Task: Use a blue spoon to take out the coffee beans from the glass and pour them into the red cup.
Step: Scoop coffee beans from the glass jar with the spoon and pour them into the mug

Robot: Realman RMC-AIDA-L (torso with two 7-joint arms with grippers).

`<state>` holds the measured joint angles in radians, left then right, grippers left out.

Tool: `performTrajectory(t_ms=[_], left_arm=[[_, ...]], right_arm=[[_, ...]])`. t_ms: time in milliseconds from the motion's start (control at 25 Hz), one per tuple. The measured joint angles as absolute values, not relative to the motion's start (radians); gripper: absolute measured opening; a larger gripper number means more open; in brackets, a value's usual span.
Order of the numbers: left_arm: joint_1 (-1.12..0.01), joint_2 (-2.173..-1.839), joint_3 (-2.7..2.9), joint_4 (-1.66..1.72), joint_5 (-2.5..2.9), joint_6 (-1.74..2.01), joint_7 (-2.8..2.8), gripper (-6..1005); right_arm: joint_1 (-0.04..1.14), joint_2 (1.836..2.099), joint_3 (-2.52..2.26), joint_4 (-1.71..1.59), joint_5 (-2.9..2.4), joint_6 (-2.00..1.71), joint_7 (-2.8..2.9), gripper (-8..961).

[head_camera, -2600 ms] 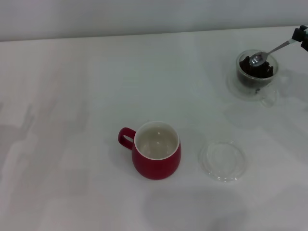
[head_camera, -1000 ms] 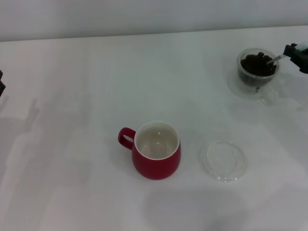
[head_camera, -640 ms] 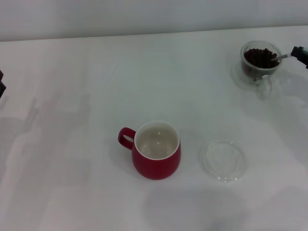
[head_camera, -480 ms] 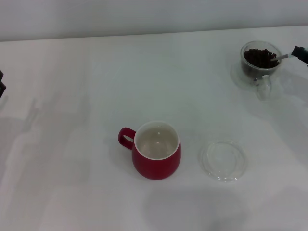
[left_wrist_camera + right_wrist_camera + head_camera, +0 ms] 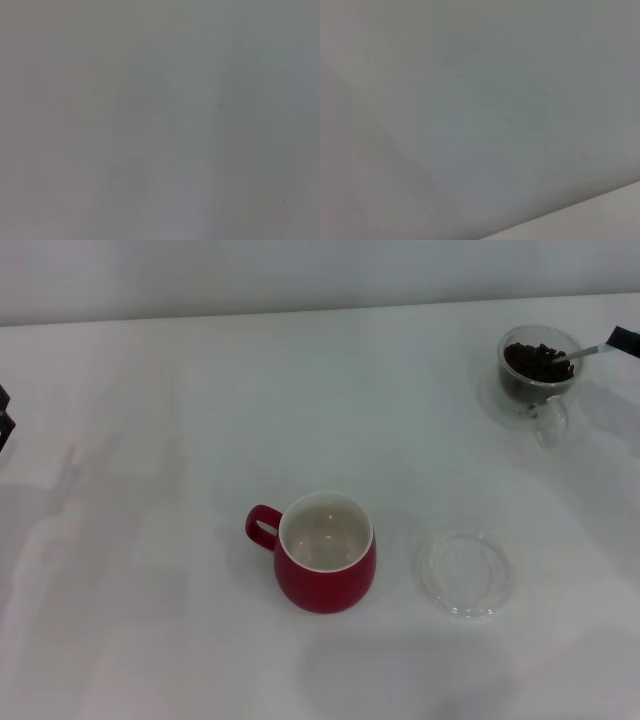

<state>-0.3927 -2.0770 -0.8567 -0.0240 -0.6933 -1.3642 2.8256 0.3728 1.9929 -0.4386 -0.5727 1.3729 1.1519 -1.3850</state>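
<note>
The blue spoon (image 5: 583,352) slants bowl-down into the glass (image 5: 538,370).

We see a white tabletop (image 5: 180,440) with a flat clear glass dish (image 5: 463,573) lying on it, toward the near edge and right of centre. Behind the tabletop's far edge stands a pale wall (image 5: 300,270).

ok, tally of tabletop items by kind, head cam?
Cups: 2, the red cup and the glass of coffee beans
Spoons: 1, the blue spoon
Clear glass dishes: 1, the flat dish
Total: 4
</note>
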Motion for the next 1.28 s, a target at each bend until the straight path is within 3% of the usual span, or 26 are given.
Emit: performTrajectory(t_ms=[1280], left_arm=[[-0.391,-2.079,-0.854,-0.021,-0.691,-1.361,2.826,775]], right_arm=[[0.363,1.985,-0.411,-0.539,1.378,1.134,-1.316,168]])
